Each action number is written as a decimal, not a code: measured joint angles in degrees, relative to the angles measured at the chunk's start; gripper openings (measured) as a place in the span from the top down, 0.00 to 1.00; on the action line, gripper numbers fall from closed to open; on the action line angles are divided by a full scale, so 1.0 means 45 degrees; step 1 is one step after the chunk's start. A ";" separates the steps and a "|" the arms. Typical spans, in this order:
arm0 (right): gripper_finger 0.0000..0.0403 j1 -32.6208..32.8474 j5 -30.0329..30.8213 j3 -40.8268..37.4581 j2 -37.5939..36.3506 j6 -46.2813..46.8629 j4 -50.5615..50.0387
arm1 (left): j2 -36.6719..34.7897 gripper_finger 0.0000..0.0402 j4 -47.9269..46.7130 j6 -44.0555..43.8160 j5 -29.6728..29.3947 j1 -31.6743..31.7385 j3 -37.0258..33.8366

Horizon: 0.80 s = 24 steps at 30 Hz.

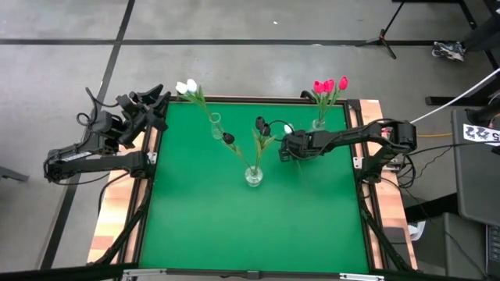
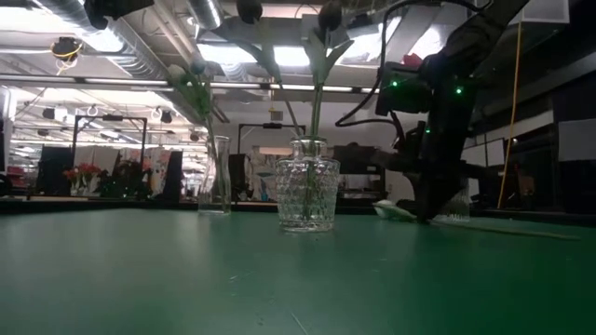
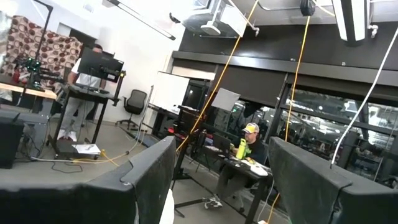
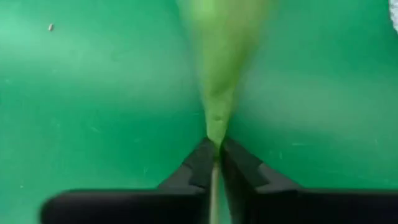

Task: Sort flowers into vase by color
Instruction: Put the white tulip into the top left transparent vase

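A white flower lies on the green mat, its head [image 1: 287, 128] [image 2: 391, 210] beside my right gripper [image 1: 286, 152] and its thin stem [image 2: 521, 229] trailing along the mat. That gripper is down at the mat, shut on the flower's green part. Two white flowers [image 1: 187, 87] stand in a slim glass vase [image 1: 215, 125]. Black flowers [image 1: 262, 126] stand in the middle vase [image 1: 253, 176], and pink-red ones [image 1: 330, 85] in the far-right vase [image 1: 319, 123]. My left gripper [image 1: 156, 100] [image 3: 221, 143] waits open at the table's far left corner, raised and pointing into the room. My right gripper pinches the narrow end of a green leaf or stem [image 4: 216, 132] of the white flower between its two fingers [image 4: 239, 165]. The fingers come steeply from above, pointing down at the mat. The flower's head and stem still lie on the mat.
The middle vase [image 2: 307, 194] stands just left of and nearer than my right gripper. The pink-red vase is close behind it at the far edge. The near half of the green mat [image 1: 250, 234] holds no objects. A black border frames the mat.
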 joint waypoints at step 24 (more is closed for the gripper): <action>1.00 0.0018 0.0952 0.2135 -0.3512 -0.1905 -0.0961 | 0.0005 0.37 -0.0076 -0.0552 0.0000 -0.0002 0.0000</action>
